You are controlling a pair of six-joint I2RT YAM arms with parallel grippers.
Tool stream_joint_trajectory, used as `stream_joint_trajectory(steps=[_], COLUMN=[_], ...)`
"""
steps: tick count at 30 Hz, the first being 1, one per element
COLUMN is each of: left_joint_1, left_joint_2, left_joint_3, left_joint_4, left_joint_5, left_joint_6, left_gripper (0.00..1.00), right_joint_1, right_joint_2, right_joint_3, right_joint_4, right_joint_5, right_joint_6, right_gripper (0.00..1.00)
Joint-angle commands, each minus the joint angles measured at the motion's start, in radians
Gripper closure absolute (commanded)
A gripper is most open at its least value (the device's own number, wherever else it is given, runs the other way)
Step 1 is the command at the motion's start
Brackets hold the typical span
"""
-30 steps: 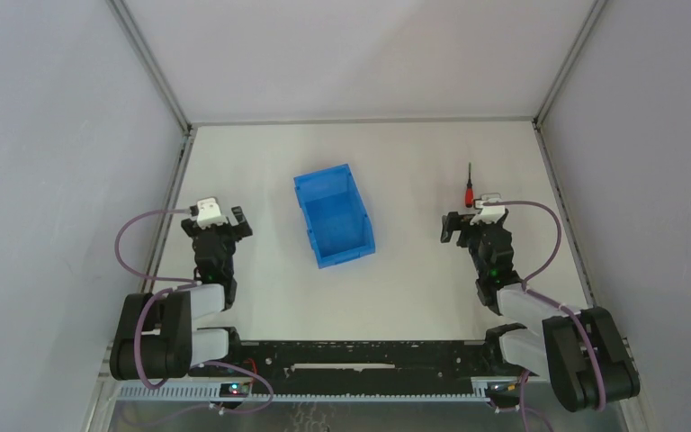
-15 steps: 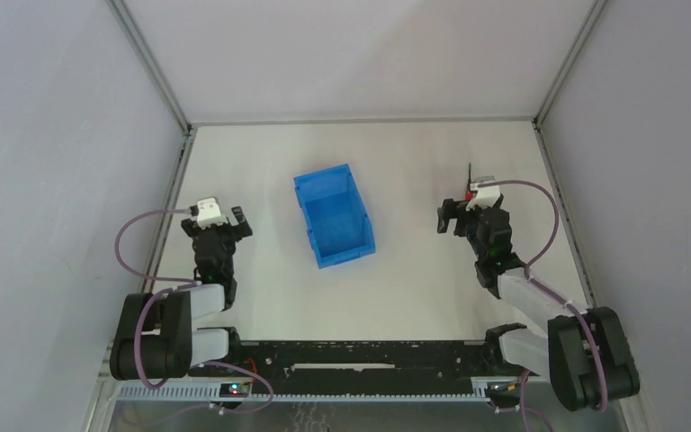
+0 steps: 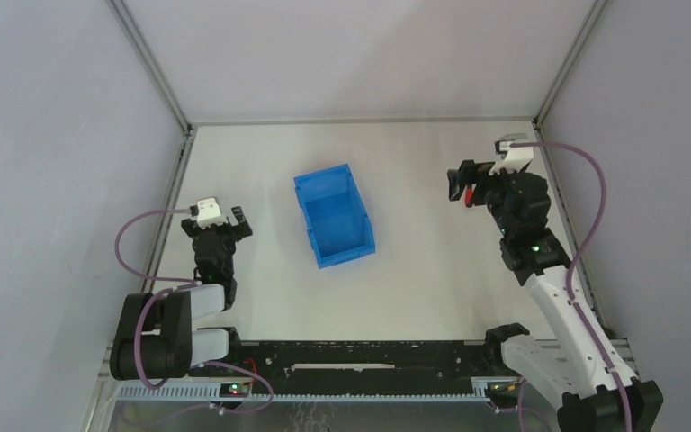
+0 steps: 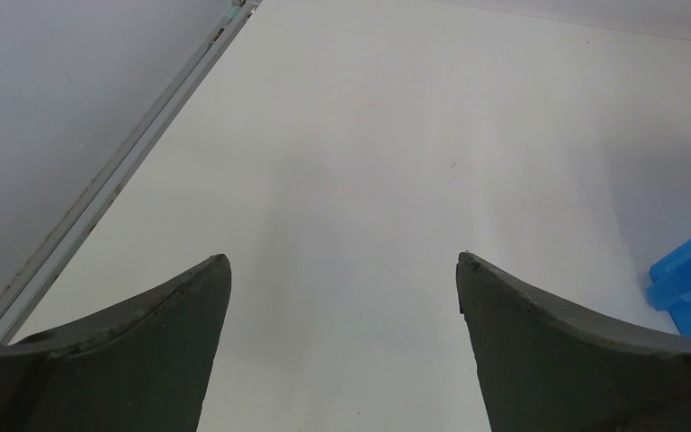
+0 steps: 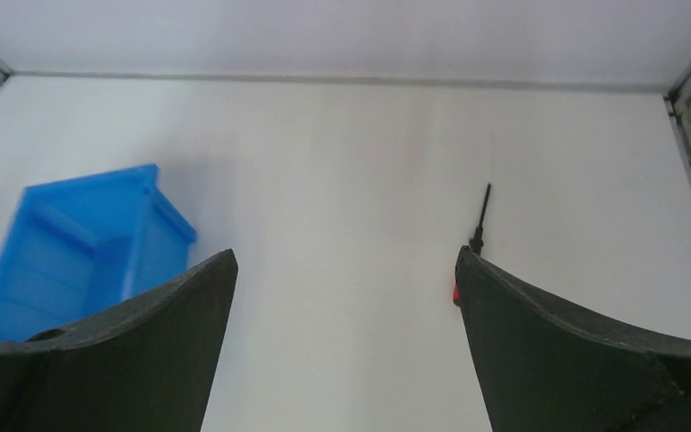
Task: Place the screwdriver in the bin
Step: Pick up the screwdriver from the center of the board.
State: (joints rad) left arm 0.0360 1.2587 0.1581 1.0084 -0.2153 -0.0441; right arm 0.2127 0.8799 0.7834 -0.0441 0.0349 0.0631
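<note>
Top external view showed one bright blue rectangular plastic bin (image 3: 336, 220) and one small screwdriver with a red handle and thin black shaft (image 3: 470, 196), both on the white table (image 3: 414, 279). The bin stood a little left of the table's middle, open side up, with nothing visible inside it. The screwdriver lay out on the right half of the table, well apart from the bin, and only a sliver of its red handle showed from above, beside the right gripper (image 3: 470, 185).

There were two arms. The right one reached out over the screwdriver with its two fingers spread wide. In the right wrist view the black shaft pointed toward the far wall, while the handle was mostly hidden behind the right-hand finger (image 5: 576, 360). Whether that finger touched the handle could not be told. The bin sat off to the left of that view.

The left gripper (image 4: 342, 261) hung over bare table near the left rail, its fingers apart and holding nothing, with a corner of the bin at the right edge of its view.
</note>
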Motion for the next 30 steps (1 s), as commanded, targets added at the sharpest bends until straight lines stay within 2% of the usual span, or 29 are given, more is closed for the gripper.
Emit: stream_joint_trajectory(steps=[1,3,7,15,23,30], left_joint_1=[0.005,0.005,0.005,0.005,0.005,0.005], left_joint_2=[-0.002,-0.003,-0.003,-0.003,-0.002,-0.003], left_joint_3=[0.038,0.039,0.040,0.039,0.039,0.039], left_joint_4=[0.034,0.034,0.035,0.034,0.034,0.034], left_joint_5=[-0.013,-0.012,-0.012,-0.012,-0.013,-0.012], left_joint_6=[0.020,0.020,0.020,0.020,0.020,0.020], left_gripper=[0.00,0.00,0.00,0.00,0.00,0.00], right_joint_1=[-0.009,-0.009,-0.010,-0.009,-0.010,-0.027], right_joint_2=[-0.029,-0.037,-0.065,-0.046,-0.029,0.078], right_joint_3=[0.166,0.221,0.308,0.465,0.471,0.472], right_joint_4=[-0.209,-0.245,-0.298,-0.406,-0.396,-0.379], right_joint_5=[-0.079,-0.081,0.008,0.020,0.034,0.052], right_joint_6=[0.024,0.023,0.107,0.113,0.101,0.101], right_gripper=[0.00,0.00,0.00,0.01,0.00,0.00])
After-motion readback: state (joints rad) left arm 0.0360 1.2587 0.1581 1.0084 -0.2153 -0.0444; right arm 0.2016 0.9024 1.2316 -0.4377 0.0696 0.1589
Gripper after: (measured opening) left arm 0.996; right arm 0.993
